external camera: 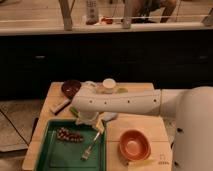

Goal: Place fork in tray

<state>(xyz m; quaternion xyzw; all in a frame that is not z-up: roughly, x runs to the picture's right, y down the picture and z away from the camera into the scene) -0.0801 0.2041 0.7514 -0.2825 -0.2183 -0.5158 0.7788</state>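
The dark-green tray (55,155) lies at the front left of the wooden table. The pale fork (90,147) lies inside it near the right rim, tines toward the front. A bunch of dark grapes (69,135) lies in the tray's back part. My gripper (95,123) hangs from the white arm (125,102) just above the tray's back right corner, a little behind the fork's handle end.
An orange bowl (134,144) stands right of the tray. A dark red bowl (71,88) and a flat grey block (59,105) are at the back left. A white cup (108,85) stands at the back middle. A dark counter wall rises behind the table.
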